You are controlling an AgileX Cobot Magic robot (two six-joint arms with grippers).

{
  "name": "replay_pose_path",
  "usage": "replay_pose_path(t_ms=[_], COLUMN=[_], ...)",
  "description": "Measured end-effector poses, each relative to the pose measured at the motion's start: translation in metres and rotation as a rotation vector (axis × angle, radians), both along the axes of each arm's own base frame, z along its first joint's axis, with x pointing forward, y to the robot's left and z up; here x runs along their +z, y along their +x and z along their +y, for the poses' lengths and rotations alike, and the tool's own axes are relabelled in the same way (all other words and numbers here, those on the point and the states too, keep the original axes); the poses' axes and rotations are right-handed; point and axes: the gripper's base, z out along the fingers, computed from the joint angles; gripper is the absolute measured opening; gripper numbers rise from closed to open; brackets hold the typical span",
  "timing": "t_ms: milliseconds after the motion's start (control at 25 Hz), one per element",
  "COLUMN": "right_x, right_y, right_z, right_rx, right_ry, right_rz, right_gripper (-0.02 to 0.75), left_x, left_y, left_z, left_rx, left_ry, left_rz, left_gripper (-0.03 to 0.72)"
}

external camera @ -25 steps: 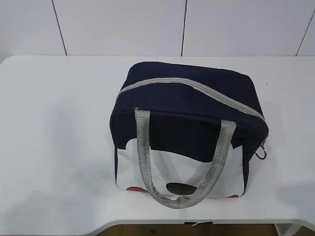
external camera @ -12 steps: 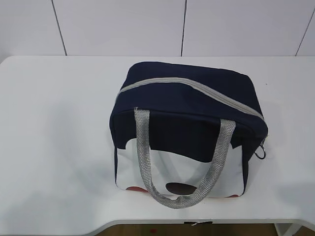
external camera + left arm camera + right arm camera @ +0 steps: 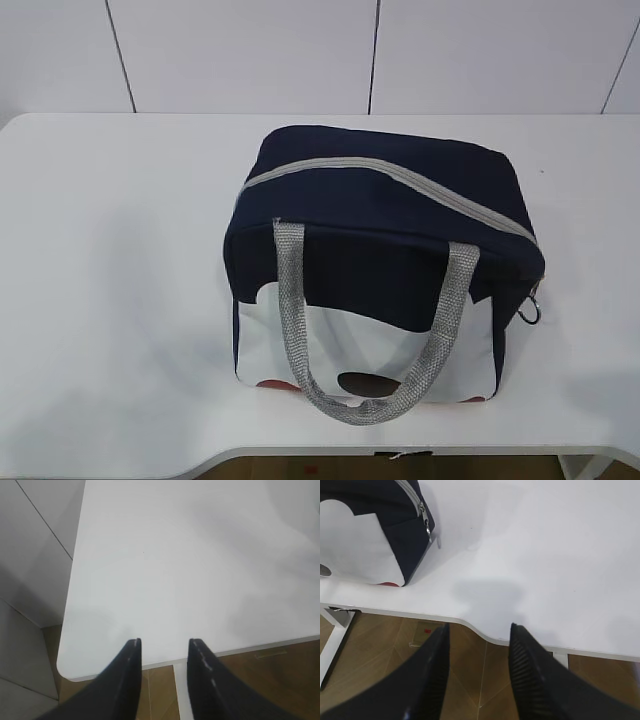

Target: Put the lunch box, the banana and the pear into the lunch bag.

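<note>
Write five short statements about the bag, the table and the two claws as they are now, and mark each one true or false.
1. The boxy navy-blue fabric lunch bag with white lower panels has its grey zipper closed across the top. True.
2. A curved yellow banana lies on the table beside the bag. False: no fruit or box shows in any view.
3. The left claw is open and holds nothing, above the near edge of the white table. True.
4. The right claw grips the zipper's ring pull. False: it is open, empty and apart from the bag.
5. Both grey webbing handles are standing upright. False: the visible grey webbing handle hangs down over the bag's front.
</note>
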Motion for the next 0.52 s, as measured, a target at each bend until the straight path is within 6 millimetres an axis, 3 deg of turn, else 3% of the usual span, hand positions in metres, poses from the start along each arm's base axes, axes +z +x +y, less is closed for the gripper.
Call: replay_pose_path(t_ms=[520], right_x=[0.0], right_y=[0.0], right_z=[0.0], right_rx=[-0.001], right_ry=[0.0], right_rz=[0.0], right_gripper=[0.326], left_x=[0.0], left_y=[0.0], left_z=[0.0], left_rx=[0.0], left_ry=[0.0], left_rz=[0.0], left_gripper=[0.237])
